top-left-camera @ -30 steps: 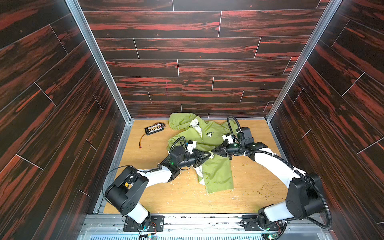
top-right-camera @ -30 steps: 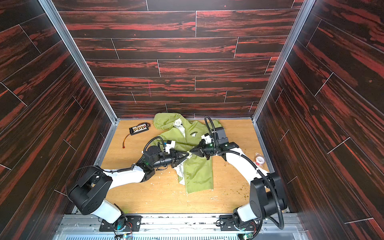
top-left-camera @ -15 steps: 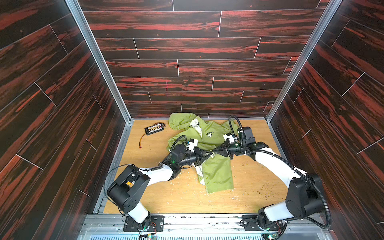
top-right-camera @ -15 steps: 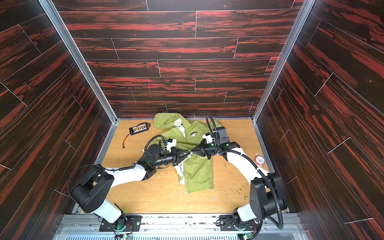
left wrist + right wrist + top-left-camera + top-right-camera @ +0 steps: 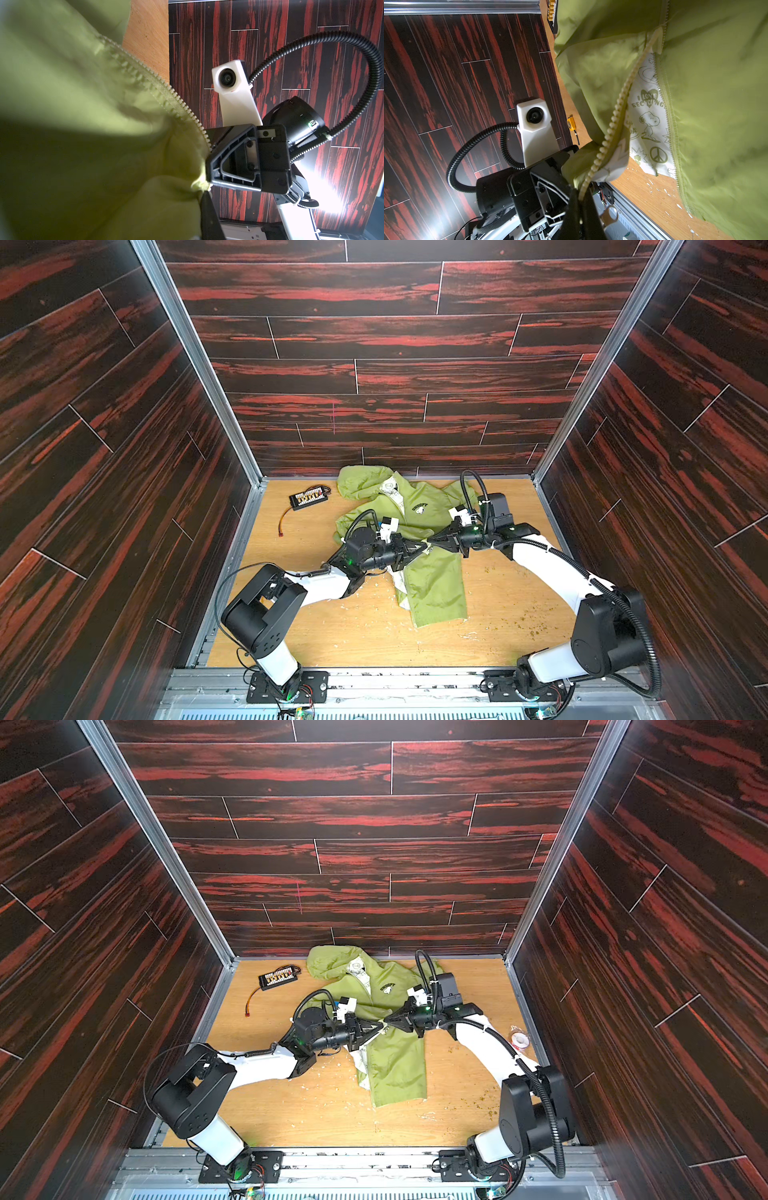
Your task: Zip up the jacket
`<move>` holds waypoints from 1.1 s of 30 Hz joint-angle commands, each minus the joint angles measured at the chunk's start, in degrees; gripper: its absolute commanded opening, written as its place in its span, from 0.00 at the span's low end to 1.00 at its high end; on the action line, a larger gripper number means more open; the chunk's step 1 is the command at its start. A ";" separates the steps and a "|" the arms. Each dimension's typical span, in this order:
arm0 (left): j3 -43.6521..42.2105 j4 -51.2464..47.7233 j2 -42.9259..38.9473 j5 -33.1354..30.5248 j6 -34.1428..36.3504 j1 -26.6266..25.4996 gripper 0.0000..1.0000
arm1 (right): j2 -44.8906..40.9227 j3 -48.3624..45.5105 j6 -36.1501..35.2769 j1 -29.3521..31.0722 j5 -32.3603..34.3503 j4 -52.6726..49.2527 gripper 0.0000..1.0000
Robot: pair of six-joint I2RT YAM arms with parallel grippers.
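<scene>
Green jacket, zipper open.
Left gripper, right gripper both pinch its edge, tips near-touching; likely steadying it for mating.

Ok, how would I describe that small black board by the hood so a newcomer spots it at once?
Find the far left corner of the wooden table. Just left of the jacket's hood lies a flat black board studded with yellow connectors, a red-and-black lead trailing nearer. Unlike the soft lime-green jacket beside it, it is rigid, dark and rectangular.
</scene>
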 commanded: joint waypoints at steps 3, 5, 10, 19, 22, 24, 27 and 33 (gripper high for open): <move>2.31 3.30 0.90 0.93 -1.05 -0.20 0.00 | 1.59 1.68 -1.39 -0.51 -1.02 -1.94 0.01; 2.53 3.40 1.23 0.93 -1.25 -0.20 0.00 | 0.76 1.21 -1.97 -0.91 -0.11 -2.41 0.16; 2.75 2.47 1.68 0.06 -1.25 0.02 0.00 | -4.06 -1.95 -2.65 -2.81 3.53 -3.38 0.50; 2.16 -10.60 -1.60 -3.44 4.25 1.93 0.00 | -16.02 -13.58 -2.25 -3.23 8.23 -7.49 0.52; 0.87 -18.61 -4.18 -7.17 7.28 3.25 0.00 | -21.26 -19.91 -2.06 -2.56 7.92 -9.66 0.51; 0.31 -23.27 -5.57 -9.24 9.31 3.71 0.00 | -24.27 -24.06 -2.15 -1.38 7.90 -11.55 0.49; -1.19 -27.66 -7.01 -12.18 10.38 4.34 0.00 | -29.20 -30.19 -1.35 1.31 10.25 -15.34 0.48; -7.94 -21.20 -7.03 -16.63 4.92 4.59 0.00 | -40.50 -42.05 6.65 3.56 10.82 -13.72 0.50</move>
